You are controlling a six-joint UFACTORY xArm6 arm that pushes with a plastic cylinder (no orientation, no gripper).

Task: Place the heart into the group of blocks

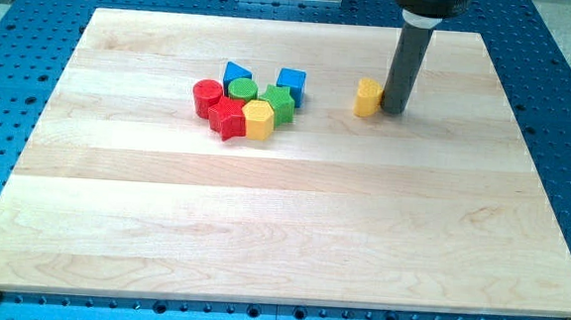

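The rod [408, 58] is cut off by the view's top edge. My tip [393, 111] is at the yellow heart's [368, 98] right side. The green cylinder [245, 89] sits partly hidden among its neighbours.

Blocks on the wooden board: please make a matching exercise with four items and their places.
Items
1. red cylinder block
2. yellow heart block
3. yellow hexagon block
4. my tip

Places
A. alone, at the view's right of the cluster
B. the cluster's left edge
C. just right of the heart
D. the cluster's bottom edge, beside the red star block

Pairs: 1-B, 2-A, 3-D, 4-C
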